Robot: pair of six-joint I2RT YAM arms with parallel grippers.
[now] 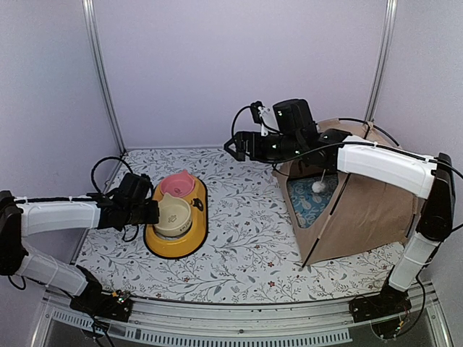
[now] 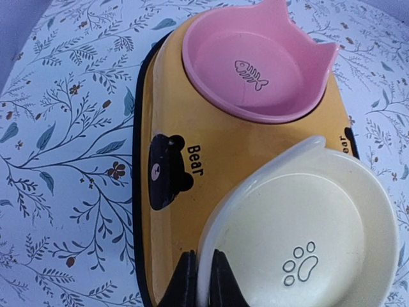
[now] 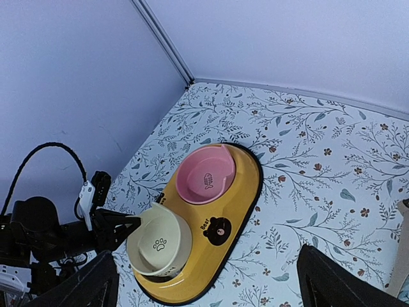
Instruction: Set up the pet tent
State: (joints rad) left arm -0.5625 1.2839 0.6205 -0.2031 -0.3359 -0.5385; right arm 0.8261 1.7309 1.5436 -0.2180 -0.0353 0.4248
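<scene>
The pet tent [image 1: 369,210] stands at the right: beige fabric over thin black crossing poles, with a white pom-pom [image 1: 317,186] hanging in its opening. My right arm reaches over the tent's top. Its gripper [image 1: 235,147] hangs left of the tent, open and empty, with wide-apart fingers [image 3: 83,288] framing the table below. My left gripper [image 2: 204,281] is shut on the rim of a cream paw-print bowl [image 2: 307,236], which sits tilted in the yellow tray [image 2: 166,109].
A pink fish-print bowl [image 1: 179,185] sits in the far slot of the yellow tray [image 1: 189,242] at the table's left. A light blue mat [image 1: 307,199] lies inside the tent. Lilac walls with metal posts close the back and sides.
</scene>
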